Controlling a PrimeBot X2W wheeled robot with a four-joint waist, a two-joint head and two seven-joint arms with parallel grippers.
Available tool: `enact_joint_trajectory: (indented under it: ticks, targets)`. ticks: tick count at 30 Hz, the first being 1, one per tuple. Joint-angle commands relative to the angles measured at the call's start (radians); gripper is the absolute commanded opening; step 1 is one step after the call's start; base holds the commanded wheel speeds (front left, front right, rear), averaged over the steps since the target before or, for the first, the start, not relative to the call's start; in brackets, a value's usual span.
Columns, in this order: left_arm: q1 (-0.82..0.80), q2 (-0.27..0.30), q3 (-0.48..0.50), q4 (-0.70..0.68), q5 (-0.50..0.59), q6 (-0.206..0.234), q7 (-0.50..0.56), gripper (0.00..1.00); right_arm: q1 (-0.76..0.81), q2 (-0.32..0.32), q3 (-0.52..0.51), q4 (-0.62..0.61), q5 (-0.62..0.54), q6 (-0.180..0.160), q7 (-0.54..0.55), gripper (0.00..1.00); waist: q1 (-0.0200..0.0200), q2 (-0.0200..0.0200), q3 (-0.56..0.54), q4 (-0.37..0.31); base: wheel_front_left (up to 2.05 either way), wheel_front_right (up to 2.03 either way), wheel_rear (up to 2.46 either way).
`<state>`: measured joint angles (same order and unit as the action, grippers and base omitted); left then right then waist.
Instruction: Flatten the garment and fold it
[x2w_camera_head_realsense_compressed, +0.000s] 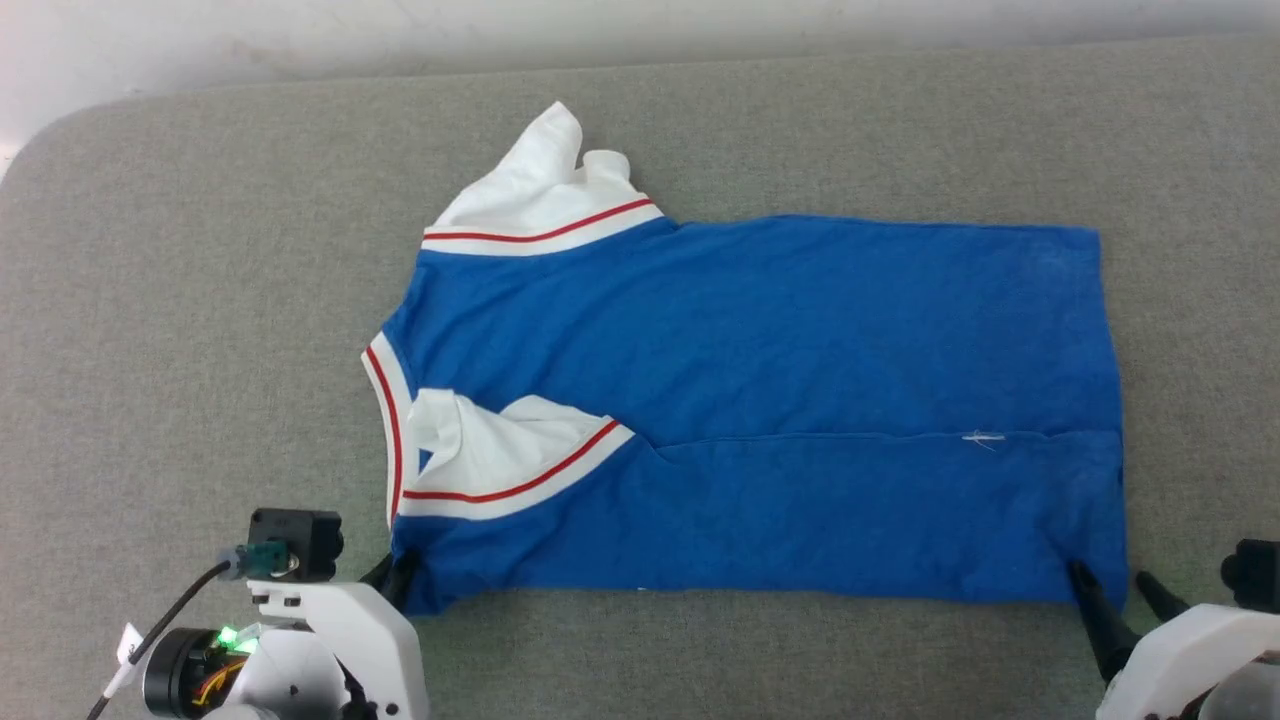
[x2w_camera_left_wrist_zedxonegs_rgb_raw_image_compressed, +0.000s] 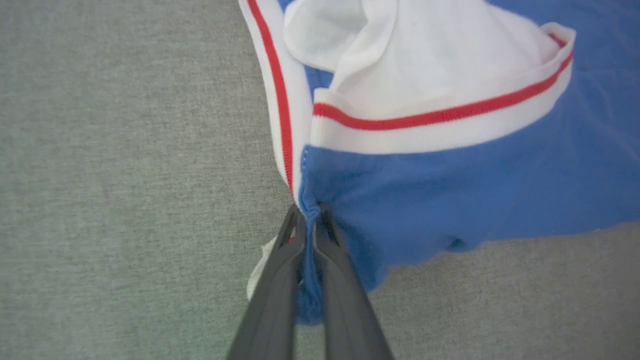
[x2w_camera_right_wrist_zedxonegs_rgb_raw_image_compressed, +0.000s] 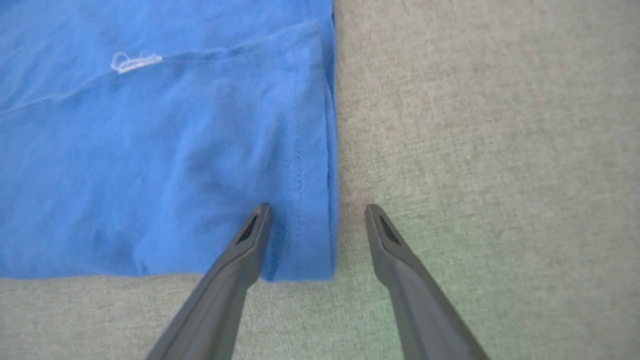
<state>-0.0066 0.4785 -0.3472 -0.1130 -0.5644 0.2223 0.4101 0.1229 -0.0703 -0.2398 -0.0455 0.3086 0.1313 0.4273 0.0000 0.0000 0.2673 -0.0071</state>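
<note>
Royal-blue garment (x2w_camera_head_realsense_compressed: 760, 330) spread lengthwise on grey fabric surface (x2w_camera_head_realsense_compressed: 200, 300), collar (x2w_camera_head_realsense_compressed: 385, 400) toward robot's L, hem toward R. Near long edge already folded up over body; fold edge running across mid-cloth w/ small white thread (x2w_camera_head_realsense_compressed: 982, 438) on it. Near sleeve (x2w_camera_head_realsense_compressed: 500, 450), white w/ red stripe, lying on top of the blue. Far sleeve (x2w_camera_head_realsense_compressed: 540, 200) sticking out past far edge, crumpled.

L gripper (x2w_camera_head_realsense_compressed: 392, 578) at near-L corner, collar end. Fingers pinched tight together in L wrist view (x2w_camera_left_wrist_zedxonegs_rgb_raw_image_compressed: 310, 210), blue cloth bunched btwn them, trim just beyond tips.

R gripper (x2w_camera_head_realsense_compressed: 1110, 575) at near-R corner, hem end. Jaws wide apart in R wrist view (x2w_camera_right_wrist_zedxonegs_rgb_raw_image_compressed: 317, 207), nothing gripped. One fingertip (x2w_camera_right_wrist_zedxonegs_rgb_raw_image_compressed: 260, 215) over the blue just inside stitched hem, other over bare grey just beside cloth edge, hem corner lying btwn. Touching or hovering: can't tell.

Both pale forearms coming in from bottom corners of head view, fingers pointing up-view at garment.
</note>
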Motion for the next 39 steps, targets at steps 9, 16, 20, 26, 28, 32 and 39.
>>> enact_joint_trajectory:
  ticks: [9, 16, 20, 26, 28, 32, 39]
  targets:
    - [-0.009, 0.001, 0.024, -0.005, -0.003, 0.021, -0.025, 0.0, -0.037, 0.015, 0.005, 0.06, 0.04, -0.001, 0.031, 0.0, 0.0, 0.0, 0.007, -0.003, 0.0, 0.0, 0.0]
    - [0.001, -0.006, 0.05, -0.01, -0.025, 0.029, -0.053, 0.0, -0.057, 0.001, 0.001, 0.029, 0.048, -0.001, 0.028, 0.0, 0.0, 0.0, -0.001, -0.014, 0.0, 0.0, 0.0]
    - [0.032, 0.005, 0.059, -0.034, -0.063, 0.008, -0.042, 0.0, -0.06, -0.02, -0.005, -0.024, 0.05, -0.001, 0.042, 0.0, 0.0, 0.0, -0.017, -0.023, 0.0, 0.0, 0.0]
    - [0.097, 0.029, 0.095, -0.091, -0.105, 0.017, -0.024, 0.0, -0.052, -0.044, -0.027, -0.083, 0.054, -0.001, 0.061, 0.0, 0.0, 0.0, -0.042, -0.027, 0.0, 0.0, 0.0]
    - [0.142, 0.036, 0.101, -0.129, -0.127, 0.025, -0.003, 0.0, -0.035, -0.049, -0.045, -0.11, 0.055, -0.001, 0.083, 0.0, 0.0, 0.0, -0.056, -0.023, 0.0, 0.0, 0.0]
    - [0.198, 0.042, 0.1, -0.172, -0.152, 0.035, 0.024, 0.0, 0.001, -0.04, -0.058, -0.141, 0.052, -0.001, 0.12, 0.0, 0.0, 0.0, -0.067, -0.016, 0.0, 0.0, 0.0]
    - [0.265, 0.041, 0.093, -0.208, -0.191, 0.039, 0.053, 0.0, 0.061, -0.023, -0.065, -0.163, 0.065, -0.001, 0.191, 0.0, 0.0, 0.0, -0.065, -0.006, 0.0, 0.0, 0.0]
